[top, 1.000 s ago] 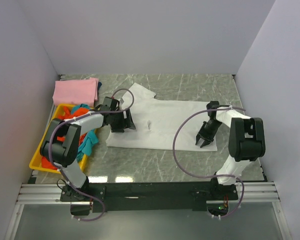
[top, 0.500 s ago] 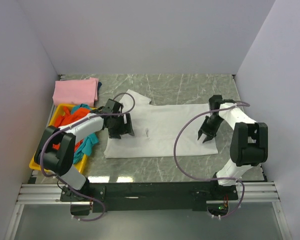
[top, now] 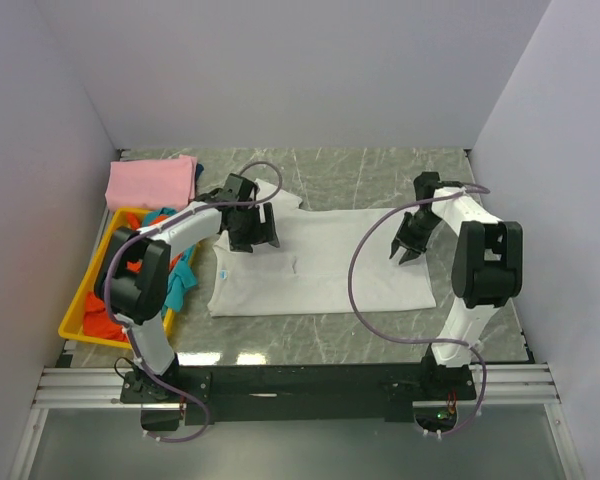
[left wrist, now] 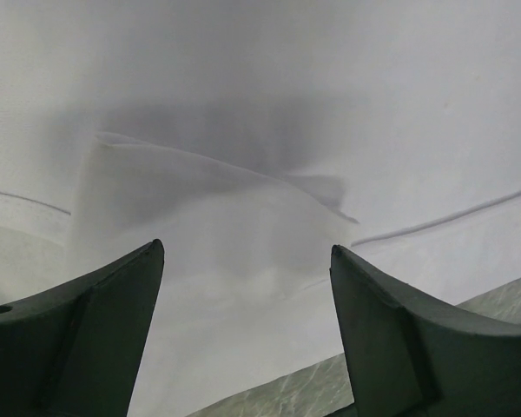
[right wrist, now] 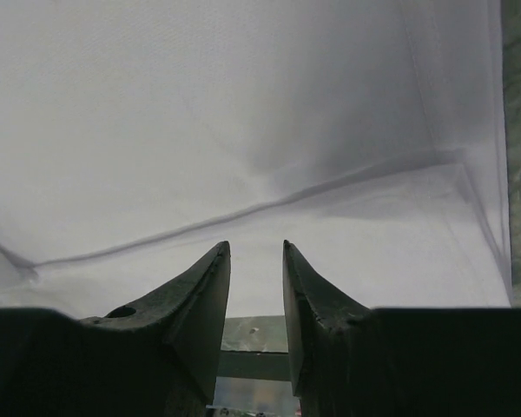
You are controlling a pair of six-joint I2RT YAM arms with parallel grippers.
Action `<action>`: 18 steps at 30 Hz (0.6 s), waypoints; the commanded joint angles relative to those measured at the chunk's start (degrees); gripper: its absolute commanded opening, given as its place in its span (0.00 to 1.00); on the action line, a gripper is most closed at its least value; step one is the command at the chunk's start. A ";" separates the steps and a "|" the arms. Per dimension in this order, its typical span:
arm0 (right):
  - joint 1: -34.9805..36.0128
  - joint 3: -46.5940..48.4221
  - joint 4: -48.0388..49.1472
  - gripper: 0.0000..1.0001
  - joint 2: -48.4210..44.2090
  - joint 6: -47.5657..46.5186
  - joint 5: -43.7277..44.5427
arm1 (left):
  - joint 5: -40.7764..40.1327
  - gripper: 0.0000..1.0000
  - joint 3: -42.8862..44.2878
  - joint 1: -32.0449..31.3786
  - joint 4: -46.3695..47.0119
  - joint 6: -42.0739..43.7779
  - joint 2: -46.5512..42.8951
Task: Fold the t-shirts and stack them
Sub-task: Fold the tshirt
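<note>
Since the white short-sleeved cloth t-shirt lies partly folded in the middle of the grey marbled table, folding can go on with its far side; it looks thin, light and limp, so I judge it will sag and crease if lifted at one point; hems, sleeve seams and corners offer the surest hold. The left gripper hangs over the shirt's far-left shoulder area, jaws spread wide, holding nothing; the right gripper sits at the far-right edge, jaws narrowly parted, no cloth seen between them; a folded pink cloth t-shirt lies in the far-left corner.
</note>
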 commanded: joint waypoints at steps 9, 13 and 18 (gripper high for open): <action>0.34 -5.98 4.58 0.37 2.74 -1.19 2.19 | 1.63 0.83 -3.10 -0.09 3.37 0.23 2.31; 0.34 -7.83 4.58 0.37 2.92 -1.27 4.47 | 1.19 0.83 -5.74 -0.09 4.25 -0.03 1.52; 0.34 -10.81 4.05 0.37 2.31 -1.01 5.88 | 1.10 0.83 -9.34 -0.18 5.31 -0.47 0.47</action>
